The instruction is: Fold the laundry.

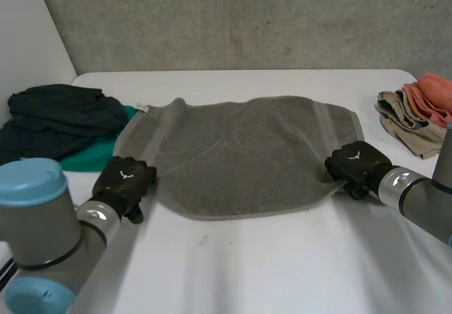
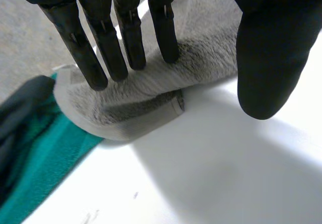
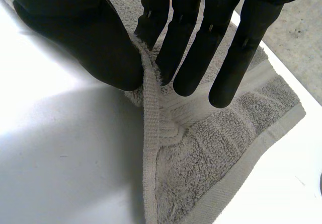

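A grey towel [image 1: 240,152] lies spread flat across the middle of the white table [image 1: 282,272]. My left hand [image 1: 123,178] is at the towel's near left corner. In the left wrist view that hand [image 2: 126,32] is open: its straight fingers rest over the turned-up corner of the towel [image 2: 136,108], and the thumb stands well apart above bare table. My right hand [image 1: 357,162] is at the near right corner. There, thumb and fingers of the hand [image 3: 95,38] pinch a raised ridge of the towel's edge [image 3: 201,153] between them.
A pile of dark clothes [image 1: 60,116] over a teal cloth [image 1: 92,153] lies at the table's left, touching the towel's left edge; the teal cloth [image 2: 45,158] lies beside my left fingertips. Beige and orange clothes [image 1: 417,109] are stacked at the far right. A wall stands behind.
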Robot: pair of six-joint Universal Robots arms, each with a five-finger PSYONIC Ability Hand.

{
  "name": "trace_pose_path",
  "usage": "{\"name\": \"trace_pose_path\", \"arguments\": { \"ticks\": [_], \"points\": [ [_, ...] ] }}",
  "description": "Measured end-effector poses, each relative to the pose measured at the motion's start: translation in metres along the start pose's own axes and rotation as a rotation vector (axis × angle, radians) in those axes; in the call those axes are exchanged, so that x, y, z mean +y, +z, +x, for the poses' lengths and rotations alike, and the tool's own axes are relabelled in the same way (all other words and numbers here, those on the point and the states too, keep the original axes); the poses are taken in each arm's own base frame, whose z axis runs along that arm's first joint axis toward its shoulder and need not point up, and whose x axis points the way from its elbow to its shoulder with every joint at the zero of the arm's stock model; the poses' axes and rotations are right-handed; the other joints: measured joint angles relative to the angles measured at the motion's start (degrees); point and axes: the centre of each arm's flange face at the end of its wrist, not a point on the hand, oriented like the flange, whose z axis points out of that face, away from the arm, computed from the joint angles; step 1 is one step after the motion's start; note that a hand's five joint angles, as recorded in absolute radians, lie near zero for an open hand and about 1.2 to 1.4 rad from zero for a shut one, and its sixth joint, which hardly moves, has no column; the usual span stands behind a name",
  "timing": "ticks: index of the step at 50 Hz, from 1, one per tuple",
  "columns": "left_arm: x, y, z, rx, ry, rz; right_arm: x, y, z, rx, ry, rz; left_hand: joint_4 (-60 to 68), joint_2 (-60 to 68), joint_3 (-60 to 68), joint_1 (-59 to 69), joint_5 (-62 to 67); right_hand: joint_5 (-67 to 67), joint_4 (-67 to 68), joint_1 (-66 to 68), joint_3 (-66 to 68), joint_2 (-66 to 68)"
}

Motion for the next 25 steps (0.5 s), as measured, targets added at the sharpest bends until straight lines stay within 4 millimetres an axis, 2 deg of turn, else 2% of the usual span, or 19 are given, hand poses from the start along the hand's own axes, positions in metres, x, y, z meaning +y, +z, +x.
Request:
{"name": "trace_pose_path", "arguments": {
  "ticks": [3, 7, 15, 24, 25],
  "points": [
    [0.003, 0.016, 0.001, 0.003, 0.001, -0.002, 0.001, 0.000, 0.000, 0.000, 0.002, -0.003, -4.1, -3.9, -3.6, -2.9, -4.1, 0.0, 0.0, 0.0, 0.0, 0.0],
    [-0.004, 0.033, 0.002, -0.004, 0.004, 0.029, 0.002, -0.001, 0.000, -0.002, 0.005, -0.008, -10.2, -9.9, -9.8, -8.4, -10.3, 0.0, 0.0, 0.0, 0.0, 0.0],
    [-0.021, 0.055, 0.006, -0.012, 0.017, 0.100, 0.005, -0.002, -0.003, -0.008, 0.008, -0.017, -10.3, -10.2, -10.1, -8.4, -10.4, 0.0, 0.0, 0.0, 0.0, 0.0],
    [-0.025, 0.075, 0.011, -0.013, 0.026, 0.118, 0.006, -0.002, -0.003, -0.010, 0.009, -0.020, -8.6, -8.9, -8.8, -8.0, -7.9, 0.0, 0.0, 0.0, 0.0, 0.0],
    [-0.025, 0.078, 0.010, -0.015, 0.026, 0.121, 0.006, -0.002, -0.003, -0.010, 0.009, -0.020, -4.9, -5.3, -5.3, -4.4, -4.4, 0.0, 0.0, 0.0, 0.0, 0.0]
  ]
}}
